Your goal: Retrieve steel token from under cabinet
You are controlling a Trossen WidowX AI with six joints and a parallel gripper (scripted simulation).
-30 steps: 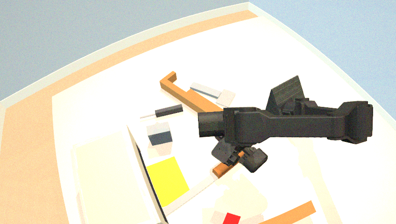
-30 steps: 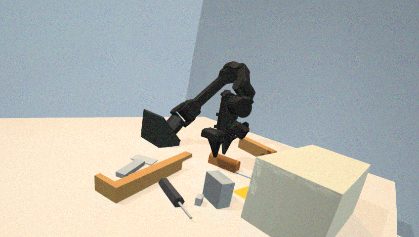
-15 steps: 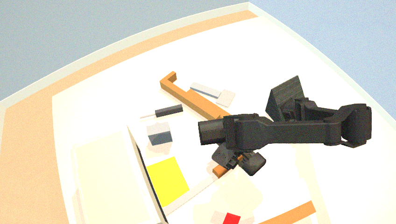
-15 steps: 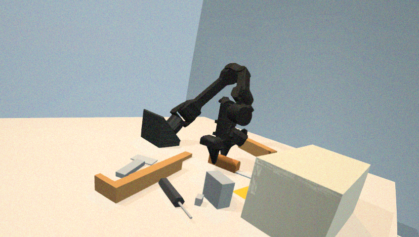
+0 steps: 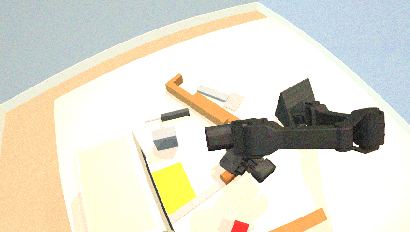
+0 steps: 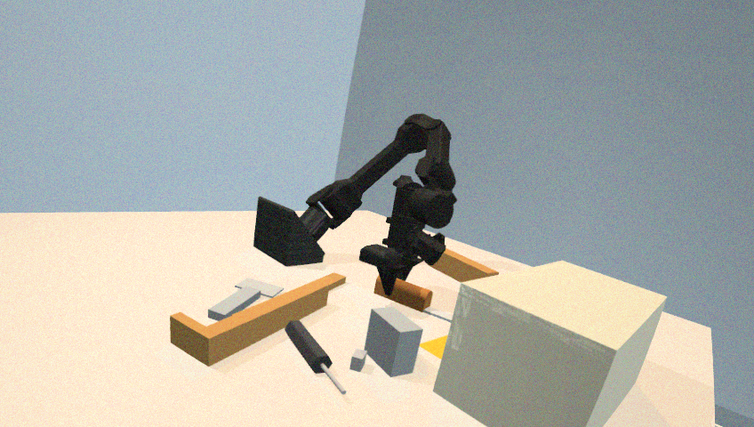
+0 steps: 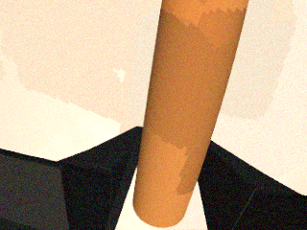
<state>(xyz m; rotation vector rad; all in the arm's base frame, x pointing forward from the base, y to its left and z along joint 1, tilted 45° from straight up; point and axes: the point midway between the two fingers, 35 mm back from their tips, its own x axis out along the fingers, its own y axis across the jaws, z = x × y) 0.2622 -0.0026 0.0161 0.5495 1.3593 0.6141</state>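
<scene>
My gripper (image 6: pixel 389 288) (image 7: pixel 169 138) is down at the table, its dark fingers pressing on both sides of an orange cylinder handle (image 5: pixel 227 176) (image 6: pixel 410 294) (image 7: pixel 192 83) that lies flat. A thin pale blade (image 5: pixel 198 198) (image 6: pixel 438 316) runs from the handle toward the cabinet. The cream cabinet (image 5: pixel 100 178) (image 6: pixel 529 343) stands at the front left. The yellow marked area (image 5: pixel 172 186) (image 6: pixel 436 346) lies in front of it. The steel token is not visible in any view.
An orange L-shaped bar (image 5: pixel 195 100) (image 6: pixel 248 322), a dark-handled tool (image 5: pixel 174 114) (image 6: pixel 307 346), a grey block (image 5: pixel 164 138) (image 6: pixel 392 341), a grey T-shaped piece (image 5: pixel 212 93) (image 6: pixel 237 300) and a second orange bar (image 5: pixel 301 221) (image 6: pixel 460 264) lie around. A red patch (image 5: pixel 237 226) lies near the front edge.
</scene>
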